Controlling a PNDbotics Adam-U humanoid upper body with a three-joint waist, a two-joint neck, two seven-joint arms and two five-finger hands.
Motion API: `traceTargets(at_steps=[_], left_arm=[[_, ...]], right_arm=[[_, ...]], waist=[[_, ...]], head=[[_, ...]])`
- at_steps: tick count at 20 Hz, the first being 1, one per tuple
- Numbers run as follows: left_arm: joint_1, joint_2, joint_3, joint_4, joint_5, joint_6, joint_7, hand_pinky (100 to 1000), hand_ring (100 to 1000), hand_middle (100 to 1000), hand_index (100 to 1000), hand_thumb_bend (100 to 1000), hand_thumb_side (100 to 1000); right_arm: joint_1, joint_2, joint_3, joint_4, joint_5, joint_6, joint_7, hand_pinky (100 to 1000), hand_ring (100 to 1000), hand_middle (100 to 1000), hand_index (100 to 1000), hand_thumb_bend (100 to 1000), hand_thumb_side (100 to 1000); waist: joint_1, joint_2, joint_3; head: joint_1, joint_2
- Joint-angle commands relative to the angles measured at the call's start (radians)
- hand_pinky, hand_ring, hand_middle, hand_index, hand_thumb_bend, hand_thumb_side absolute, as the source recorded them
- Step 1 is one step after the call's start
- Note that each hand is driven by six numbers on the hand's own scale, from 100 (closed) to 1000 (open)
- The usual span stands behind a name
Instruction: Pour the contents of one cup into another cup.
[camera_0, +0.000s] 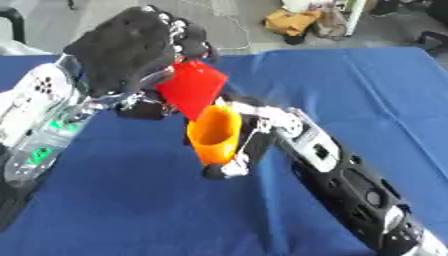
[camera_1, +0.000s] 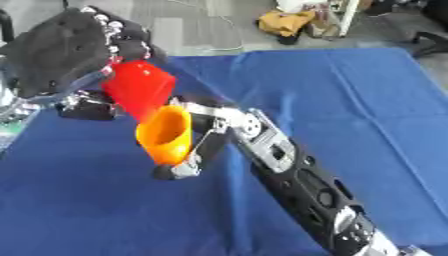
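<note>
Left robot hand (camera_0: 131, 47) high over the far left part of the table (camera_0: 350, 85), back of the hand toward the camera, fingers curled round a red cup (camera_0: 194, 86). Red cup tipped well over, its mouth slanting down and to the right, lower rim meeting the top rim of the orange cup (camera_0: 214, 135); whether the two rims actually touch cannot be told. Right robot hand (camera_0: 249, 135) comes in from the lower right on a long black and silver forearm and grips the orange cup from its right side, fingers wrapped round the cup wall, one fingertip showing below the cup's base. Orange cup held off the table, leaning a little to the left, open mouth up and toward the camera; inside looks orange throughout, contents not discernible. Both cups sit together near the middle of the scene, red above and behind, orange below and in front. Table covered in blue cloth. Beyond the far edge, grey floor with a yellowish bundle (camera_0: 293, 22) lying on it. White and silver parts of the left arm (camera_0: 39, 110) along the left edge.
</note>
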Motion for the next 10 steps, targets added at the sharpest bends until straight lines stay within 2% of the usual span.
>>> traceTargets(at_steps=[1,4,10], left_arm=[[-0.022,0.021,0.014,-0.025,-0.039,-0.014,-0.001,370,429,458,717,638,100],[-0.028,0.027,0.018,-0.055,-0.085,-0.044,-0.004,405,446,467,716,692,100],[-0.029,0.032,0.024,-0.098,-0.171,-0.096,-0.007,439,461,475,714,738,100]], right_arm=[[-0.016,-0.008,-0.009,-0.019,-0.007,-0.050,0.050,258,386,307,615,100,100],[-0.015,-0.008,-0.009,-0.019,-0.007,-0.049,0.050,257,386,307,615,100,100],[-0.014,-0.009,-0.010,-0.019,-0.007,-0.049,0.050,256,387,307,615,100,100]], waist=[[0.002,-0.019,0.000],[0.003,-0.019,0.001],[0.001,-0.020,0.003]], head=[[-0.003,-0.008],[-0.004,-0.009],[-0.005,-0.009]])
